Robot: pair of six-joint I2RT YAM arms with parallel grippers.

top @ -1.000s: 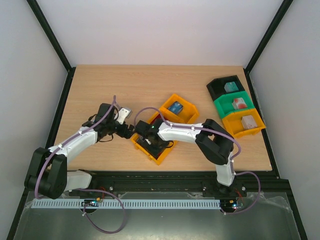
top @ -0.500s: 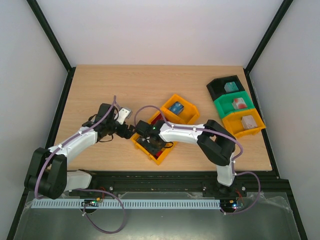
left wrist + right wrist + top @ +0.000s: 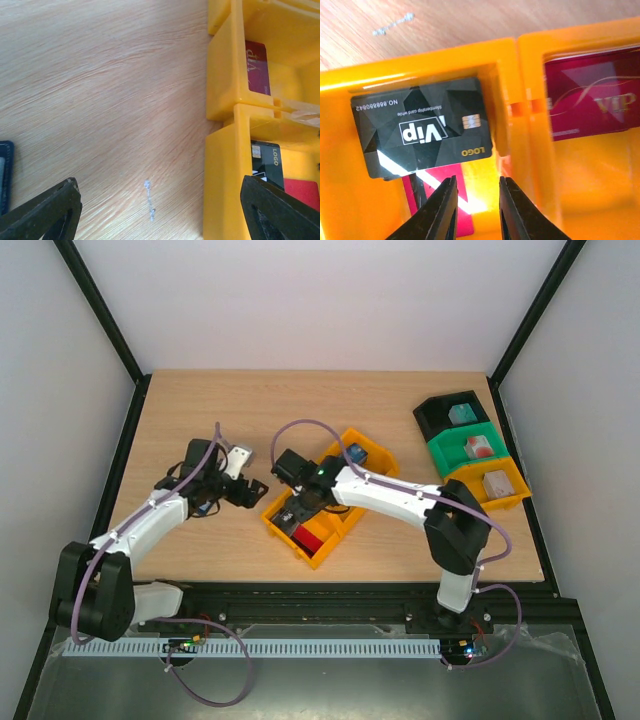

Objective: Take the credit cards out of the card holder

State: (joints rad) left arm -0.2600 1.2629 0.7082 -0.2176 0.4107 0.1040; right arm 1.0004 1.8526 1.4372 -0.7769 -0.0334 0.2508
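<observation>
The yellow three-compartment bin [image 3: 345, 523] holds the credit cards. In its near compartment a black VIP card [image 3: 422, 127] lies over a red card [image 3: 440, 200]. A maroon VIP card [image 3: 592, 100] is in the middle compartment and a blue card [image 3: 350, 453] in the far one. My right gripper [image 3: 477, 181] hovers over the near compartment, jaws a narrow gap apart with nothing between them. My left gripper [image 3: 160, 215] stands wide open over bare wood just left of the bin. Only a navy edge of the card holder [image 3: 5, 175] shows, at the left border of the left wrist view.
A black bin [image 3: 455, 415], a green bin [image 3: 470, 448] and an orange bin [image 3: 490, 485] stand in a row at the back right, each with a small object inside. A small pale scuff mark [image 3: 149, 200] is on the wood.
My right gripper has narrowed and drawn back from the bin's near compartment, uncovering the black and red cards. The left gripper has shifted a little to the left, away from the bin.
</observation>
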